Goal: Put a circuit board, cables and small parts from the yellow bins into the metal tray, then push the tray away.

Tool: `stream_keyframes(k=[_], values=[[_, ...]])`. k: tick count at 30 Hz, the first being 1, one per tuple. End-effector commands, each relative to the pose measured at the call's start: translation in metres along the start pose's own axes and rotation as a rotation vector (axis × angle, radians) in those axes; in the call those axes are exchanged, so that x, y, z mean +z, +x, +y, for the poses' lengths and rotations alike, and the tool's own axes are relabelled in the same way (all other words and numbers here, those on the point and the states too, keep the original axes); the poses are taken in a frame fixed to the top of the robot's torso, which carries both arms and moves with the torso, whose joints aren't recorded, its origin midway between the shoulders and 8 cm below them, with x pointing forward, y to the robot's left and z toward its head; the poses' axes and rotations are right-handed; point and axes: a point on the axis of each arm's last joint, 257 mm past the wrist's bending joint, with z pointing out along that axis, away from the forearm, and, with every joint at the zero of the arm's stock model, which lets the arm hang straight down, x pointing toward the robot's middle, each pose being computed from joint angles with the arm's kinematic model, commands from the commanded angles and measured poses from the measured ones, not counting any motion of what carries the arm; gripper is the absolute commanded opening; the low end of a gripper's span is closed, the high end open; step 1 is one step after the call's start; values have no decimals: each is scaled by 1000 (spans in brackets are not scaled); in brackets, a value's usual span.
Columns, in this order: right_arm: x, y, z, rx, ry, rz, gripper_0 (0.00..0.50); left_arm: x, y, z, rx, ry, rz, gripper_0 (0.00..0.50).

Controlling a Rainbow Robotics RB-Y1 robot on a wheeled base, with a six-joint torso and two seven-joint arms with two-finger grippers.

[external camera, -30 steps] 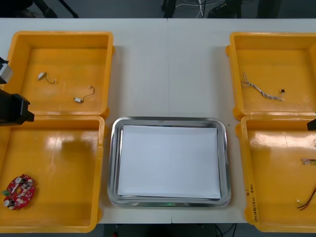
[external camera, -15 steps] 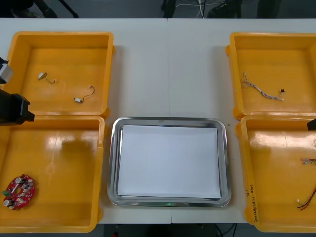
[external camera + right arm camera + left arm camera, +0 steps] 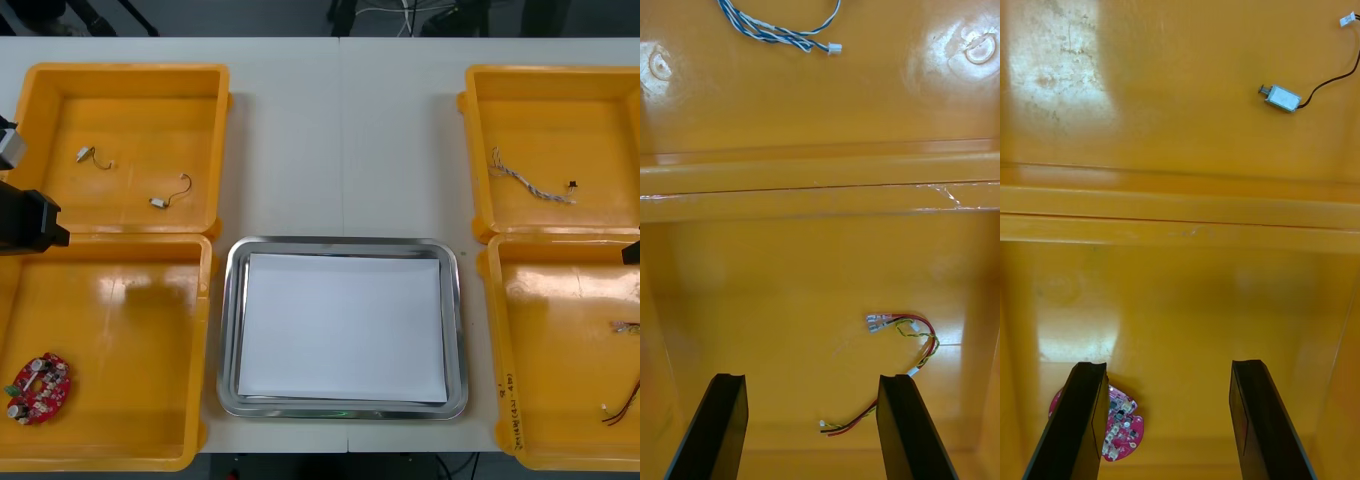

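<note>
My left gripper (image 3: 1161,431) is open above the near left yellow bin (image 3: 110,445). The round red circuit board (image 3: 1120,433) lies beside one finger, partly behind it; it sits in that bin's near left corner (image 3: 37,387). My right gripper (image 3: 809,435) is open over the near right bin (image 3: 520,440). A red and yellow cable (image 3: 899,352) lies just past one finger, at the bin's right side (image 3: 622,405). The metal tray (image 3: 342,245), white inside, holds nothing.
The far left bin holds two small metal parts on thin black wires (image 3: 165,198) (image 3: 88,154); one shows past the bin wall (image 3: 1283,97). A blue and white cable (image 3: 530,182) lies in the far right bin (image 3: 779,26). Raised bin walls separate the compartments.
</note>
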Motion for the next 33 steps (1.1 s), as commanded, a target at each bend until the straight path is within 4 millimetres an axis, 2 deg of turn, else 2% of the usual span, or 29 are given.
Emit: stream_keyframes(k=[1, 33], values=[[-15, -6, -14, 5, 51, -31, 500, -12, -4, 14, 135, -51, -18, 469], [-15, -6, -14, 5, 51, -31, 500, -12, -4, 14, 135, -51, -18, 469]])
